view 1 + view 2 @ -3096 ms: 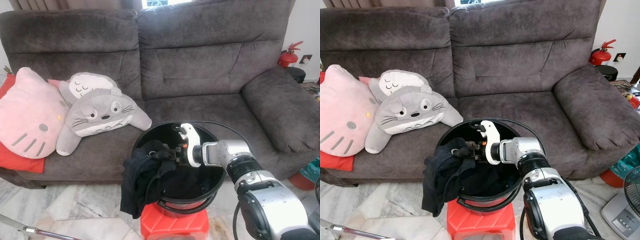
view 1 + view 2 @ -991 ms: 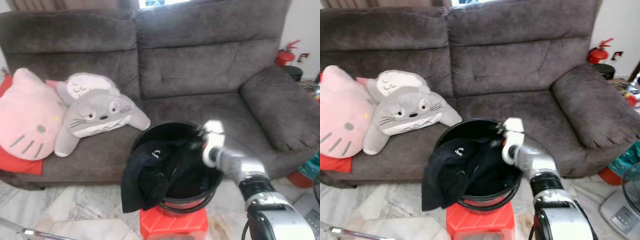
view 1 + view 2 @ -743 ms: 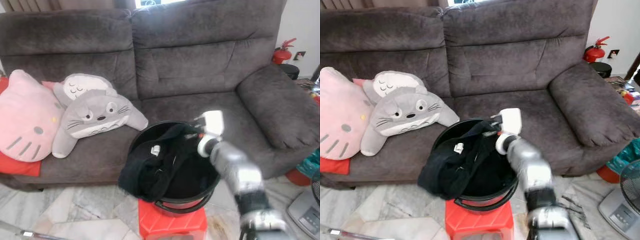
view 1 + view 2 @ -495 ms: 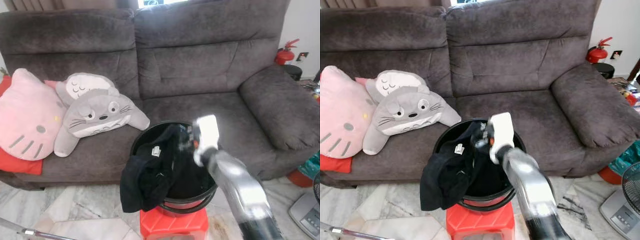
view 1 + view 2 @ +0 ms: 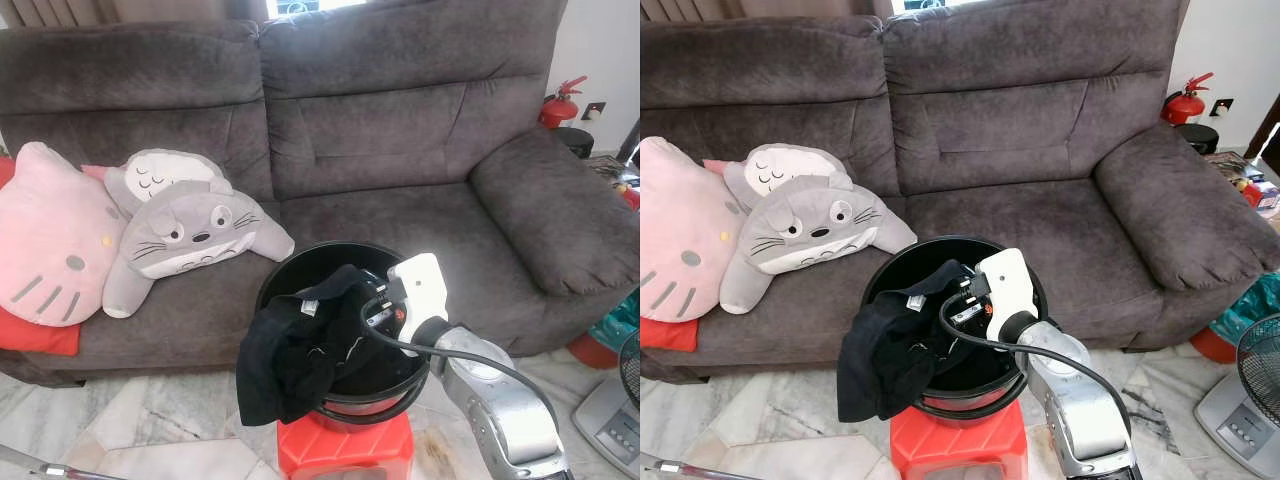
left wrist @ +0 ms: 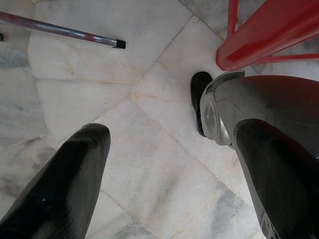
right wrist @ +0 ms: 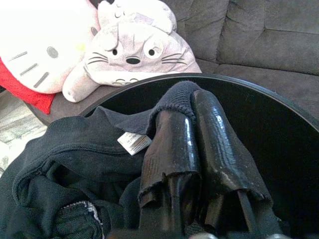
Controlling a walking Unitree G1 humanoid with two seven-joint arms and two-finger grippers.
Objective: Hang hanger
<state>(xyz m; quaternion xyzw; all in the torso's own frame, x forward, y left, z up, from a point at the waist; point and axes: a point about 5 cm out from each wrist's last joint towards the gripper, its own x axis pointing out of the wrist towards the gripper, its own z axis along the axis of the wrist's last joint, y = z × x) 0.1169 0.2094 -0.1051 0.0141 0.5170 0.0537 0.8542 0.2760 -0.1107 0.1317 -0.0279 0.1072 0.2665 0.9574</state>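
Living room: sofa [image 5: 400, 130], plush cushions [image 5: 190, 225]

One dark grey sofa [image 5: 400, 130] runs across the back. Three cushions sit at its nine o'clock end: one pink cat-face cushion [image 5: 50, 250], one red cushion [image 5: 30, 335] under it, and one grey plush creature [image 5: 190, 235]. One black bucket [image 5: 300, 270] stands on one red stool [image 5: 345, 450] at six o'clock, with one black garment [image 5: 290, 350] draped over its rim. One red fire extinguisher [image 5: 558, 102] stands at two o'clock. One fan [image 5: 1250, 390] sits at four o'clock. One metal rod [image 6: 60, 32] lies on the marble floor [image 6: 149, 164].
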